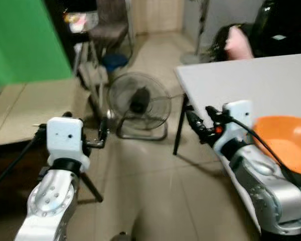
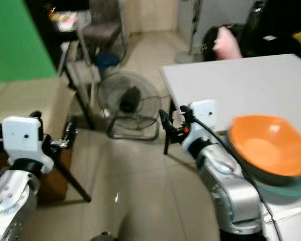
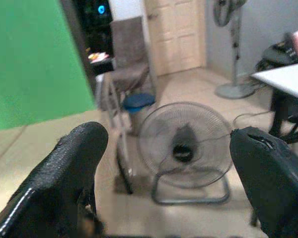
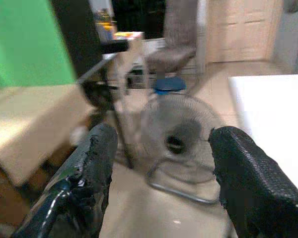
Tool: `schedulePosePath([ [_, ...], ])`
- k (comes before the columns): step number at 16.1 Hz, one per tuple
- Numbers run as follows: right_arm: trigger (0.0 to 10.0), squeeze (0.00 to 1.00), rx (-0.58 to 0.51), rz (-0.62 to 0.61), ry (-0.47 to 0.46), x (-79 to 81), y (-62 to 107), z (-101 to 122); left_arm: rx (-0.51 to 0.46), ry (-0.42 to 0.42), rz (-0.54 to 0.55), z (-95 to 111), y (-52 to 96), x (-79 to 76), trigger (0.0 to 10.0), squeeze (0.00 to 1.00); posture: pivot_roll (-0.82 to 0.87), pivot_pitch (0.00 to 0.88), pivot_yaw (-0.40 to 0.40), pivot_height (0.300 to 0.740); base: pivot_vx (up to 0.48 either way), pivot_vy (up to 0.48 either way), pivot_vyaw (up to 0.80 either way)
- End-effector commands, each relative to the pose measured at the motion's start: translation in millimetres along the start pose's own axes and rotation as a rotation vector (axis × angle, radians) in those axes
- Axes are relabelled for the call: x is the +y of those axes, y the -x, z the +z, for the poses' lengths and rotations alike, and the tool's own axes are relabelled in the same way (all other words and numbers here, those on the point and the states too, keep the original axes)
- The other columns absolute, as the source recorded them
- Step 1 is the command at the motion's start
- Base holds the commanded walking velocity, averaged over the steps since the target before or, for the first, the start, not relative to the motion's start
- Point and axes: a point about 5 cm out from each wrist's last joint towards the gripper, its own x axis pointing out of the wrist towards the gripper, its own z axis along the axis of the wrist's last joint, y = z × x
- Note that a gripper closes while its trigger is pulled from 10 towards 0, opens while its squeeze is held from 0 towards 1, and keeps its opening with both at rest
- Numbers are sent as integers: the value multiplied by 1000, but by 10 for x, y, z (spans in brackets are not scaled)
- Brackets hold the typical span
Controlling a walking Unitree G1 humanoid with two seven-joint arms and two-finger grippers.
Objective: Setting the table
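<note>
An orange bowl rests on a teal plate at the near right of the white table. My right gripper is held up in front of the table's near left corner, to the left of the bowl, open and empty. Its fingers frame a floor fan in the right wrist view. My left gripper is raised over the floor on the left, open with nothing between its fingers.
A round floor fan stands on the tiled floor between my arms. A green screen and a beige low surface are on the left. A chair and a pedestal fan stand further back.
</note>
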Motion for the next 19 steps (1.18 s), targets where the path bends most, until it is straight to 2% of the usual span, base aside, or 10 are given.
schedulePosePath([
  [1,10000,0,17,-14,13,-9,-3,-13,14,-10,2,-17,-9,-1,10000,0,-48,21,37,740,0,465,0],
  [3,10000,0,16,-13,0,-25,-13,-29,20,-9,7,-38,2,8,10000,0,-47,25,36,740,0,458,0],
  [6,10000,0,-7,-137,-19,-125,-52,-48,33,-13,14,-70,15,23,10000,0,-42,28,32,740,0,435,0],
  [12,10000,0,88,-69,-44,-100,-41,-186,29,-17,29,-63,17,51,10000,0,-41,33,27,740,0,427,0],
  [13,10000,0,114,-51,-76,-75,-44,-220,13,-1,36,-46,24,50,10000,0,-42,34,27,740,0,0,0],
  [15,10000,0,107,57,-27,41,-58,-215,25,-1,47,-50,30,49,10000,0,-38,34,23,740,0,0,0],
  [16,10000,0,115,65,-4,55,-58,-220,25,-1,53,-52,30,52,10000,0,-38,34,23,740,0,0,0],
  [19,10000,0,119,140,19,130,-76,-240,10,-6,67,-30,68,79,10000,0,-21,33,7,740,274,0,800],
])
